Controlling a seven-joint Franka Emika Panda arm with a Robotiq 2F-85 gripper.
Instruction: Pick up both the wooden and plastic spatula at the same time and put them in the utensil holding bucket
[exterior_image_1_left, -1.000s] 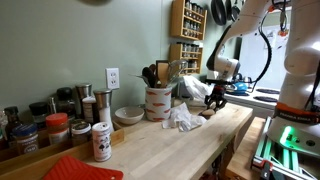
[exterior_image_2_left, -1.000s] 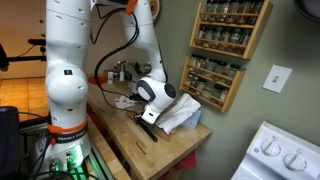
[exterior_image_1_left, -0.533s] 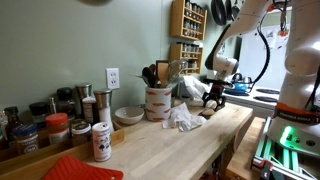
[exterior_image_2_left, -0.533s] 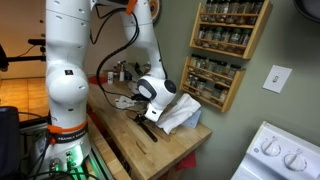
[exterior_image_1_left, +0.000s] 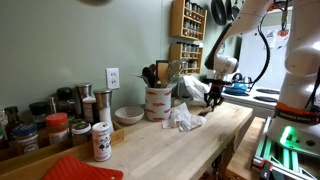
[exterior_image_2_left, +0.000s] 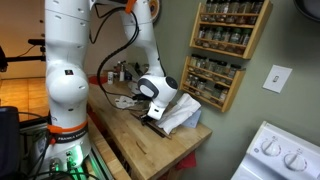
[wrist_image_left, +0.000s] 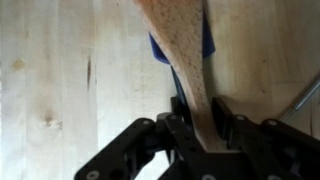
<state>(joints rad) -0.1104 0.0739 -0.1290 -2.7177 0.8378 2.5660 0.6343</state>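
Note:
In the wrist view the pale wooden spatula (wrist_image_left: 185, 40) lies lengthwise on the butcher-block counter. The dark blue plastic spatula (wrist_image_left: 156, 48) lies under it, showing on both sides of the wooden head. My gripper (wrist_image_left: 198, 115) is down at the counter, its jaws closing around both handles. In both exterior views the gripper (exterior_image_1_left: 213, 101) (exterior_image_2_left: 150, 113) sits low at the counter's end, beside a crumpled white cloth (exterior_image_1_left: 183, 118). The cream bucket (exterior_image_1_left: 158, 101), with dark handles sticking up, stands against the wall a short way from the gripper.
A white bowl (exterior_image_1_left: 128, 115) sits beside the bucket, with spice jars (exterior_image_1_left: 60, 128) and a red mat (exterior_image_1_left: 80, 168) farther along. A wall spice rack (exterior_image_1_left: 188, 25) (exterior_image_2_left: 225, 50) hangs above the counter's end. A white stove (exterior_image_2_left: 280, 155) stands past the edge.
The jaws stood wider half a second ago and are now closing on the two spatula handles. The gripper has shifted slightly across the counter.

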